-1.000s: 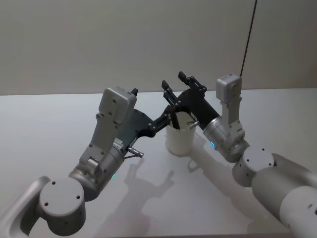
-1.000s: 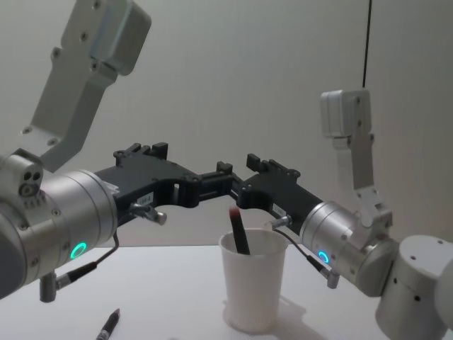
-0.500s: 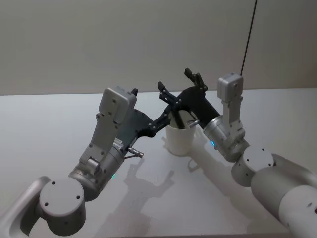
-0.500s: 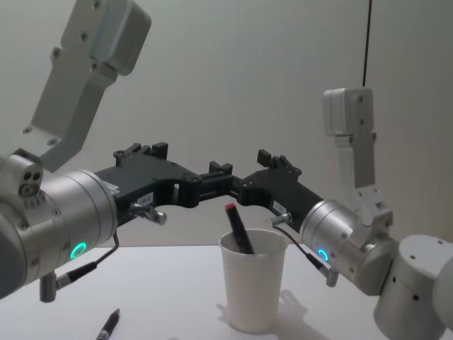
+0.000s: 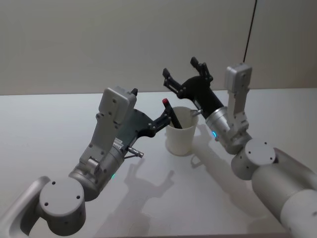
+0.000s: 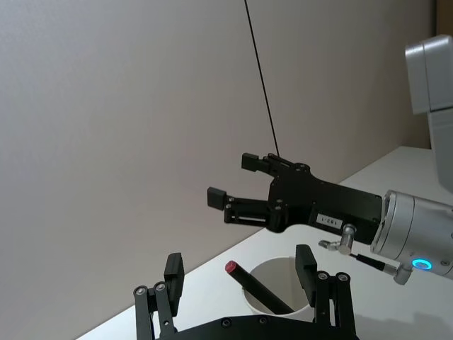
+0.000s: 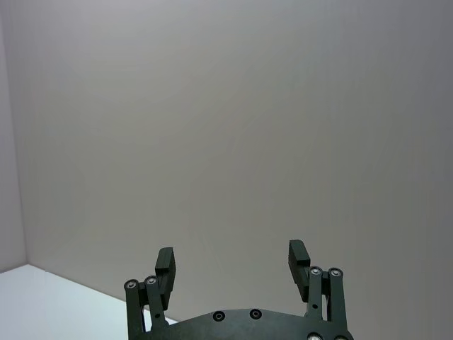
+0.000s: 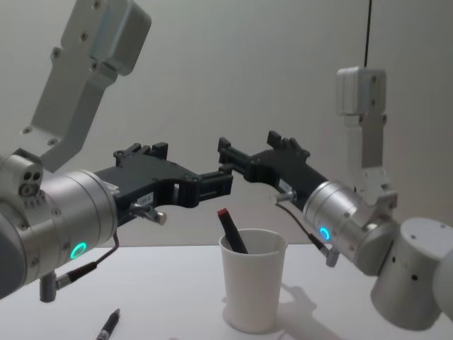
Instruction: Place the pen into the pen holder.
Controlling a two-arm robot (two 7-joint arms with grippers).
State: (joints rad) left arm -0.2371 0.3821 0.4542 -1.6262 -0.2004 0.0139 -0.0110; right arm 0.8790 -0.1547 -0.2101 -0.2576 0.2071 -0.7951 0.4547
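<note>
Pen standing in the white cup, both grippers empty.
The pen (image 5: pixel 171 112), dark with a red end, leans inside the pen holder (image 5: pixel 181 141), its red tip poking above the rolled rim toward the robot's left; the cup stands upright on the pale table (image 5: pixel 44 116). The right gripper (image 5: pixel 182 69) hangs in the air above the cup, its jaws spread wide with nothing between them. The left gripper (image 6: pixel 239 263) sits just left of the cup, a little above its rim, jaws likewise parted wide and gripping nothing, close to the pen's red end but apart from it. A second pen (image 8: pixel 110 324) lies flat on the table nearer the robot, well left of the cup.
</note>
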